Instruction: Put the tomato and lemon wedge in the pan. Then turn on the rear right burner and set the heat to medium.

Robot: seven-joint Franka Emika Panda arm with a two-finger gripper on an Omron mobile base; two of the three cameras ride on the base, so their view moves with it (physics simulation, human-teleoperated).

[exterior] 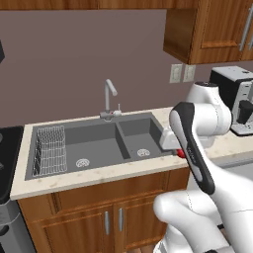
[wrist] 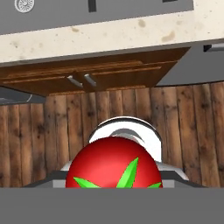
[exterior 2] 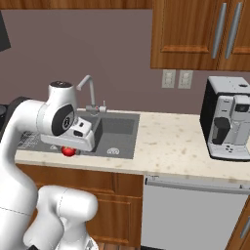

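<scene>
One tomato (wrist: 114, 162) sits right up against the hand camera, red with green leaves on top, held between the fingers of the gripper (exterior 2: 69, 150). The jaws are partly closed and clamped on it. In the right base view the tomato (exterior 2: 69, 151) hangs just under the white hand, above the floor in front of the counter (exterior 2: 171, 141) by the sink (exterior 2: 114, 129). In the left base view a sliver of red (exterior: 181, 153) peeks out behind the forearm.

The single arm bends at the elbow and reaches forward, with the hand held level over the floor in front of the counter.

The sink has two basins and two drains, with one wire rack (exterior: 50, 149) in the left basin and one tap (exterior: 109, 99) behind. Farther right stands one coffee machine (exterior 2: 228, 118), with two wall sockets (exterior 2: 177, 78) above the counter.
</scene>
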